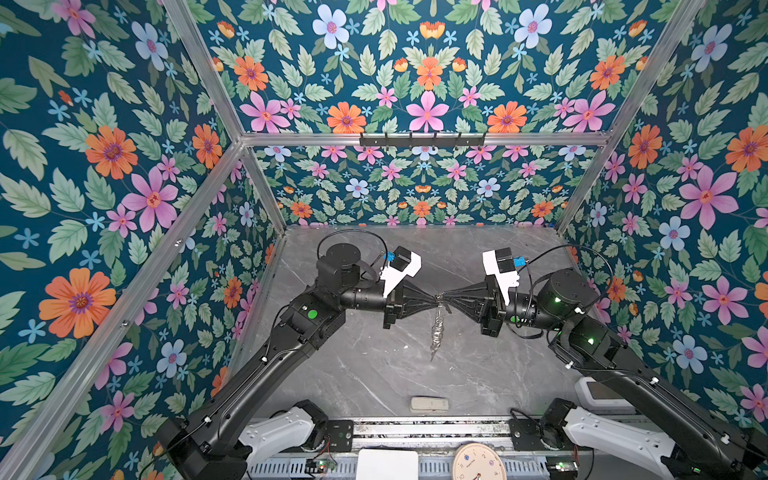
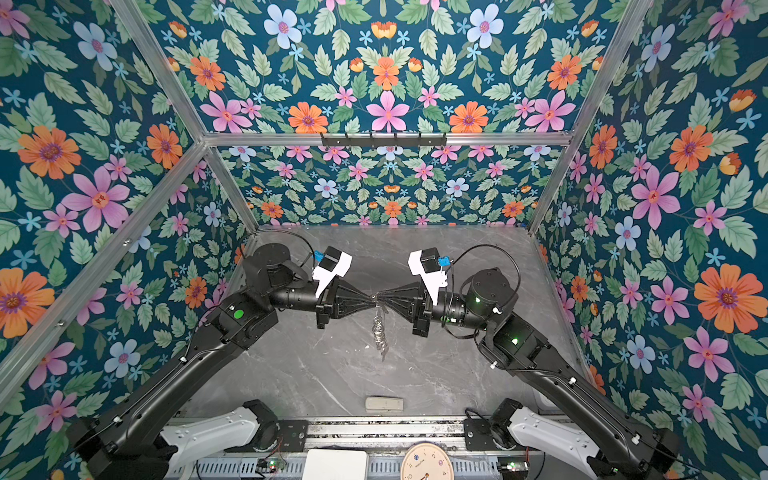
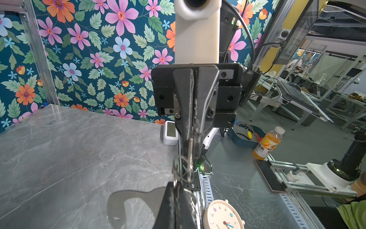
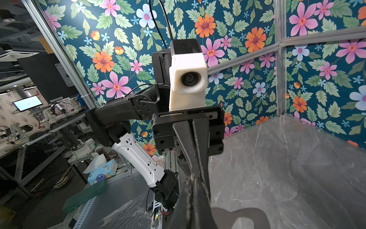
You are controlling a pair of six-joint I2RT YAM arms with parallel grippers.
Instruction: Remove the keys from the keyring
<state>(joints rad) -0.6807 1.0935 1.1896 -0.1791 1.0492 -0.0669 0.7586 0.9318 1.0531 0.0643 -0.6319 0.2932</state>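
Above the middle of the grey marbled bench (image 1: pixel 374 374), the left gripper (image 1: pixel 432 297) and the right gripper (image 1: pixel 449 296) meet tip to tip, both arms reaching in level from opposite sides. Both pairs of jaws are pressed closed on the keyring (image 1: pixel 441 300), which is pinched between the two tips and held clear of the bench. The same meeting shows in both top views, with the ring at the point where the tips come together (image 2: pixel 377 297). From it a short silver bunch hangs straight down, and the keys (image 1: pixel 434 347) form its lower, pointed end, hanging free above the bench without touching it. In the left wrist view the thin wire of the ring (image 3: pixel 187 170) spans the small gap between the left gripper's near tips and the facing tips of the right gripper. A flat grey shape seen beside the left tips is only a shadow on the bench far below. A pale beige block (image 1: pixel 429 404) lies on the bench near its front edge, well apart from the hanging keys. A round clock (image 1: pixel 478 462) sits beyond that edge.
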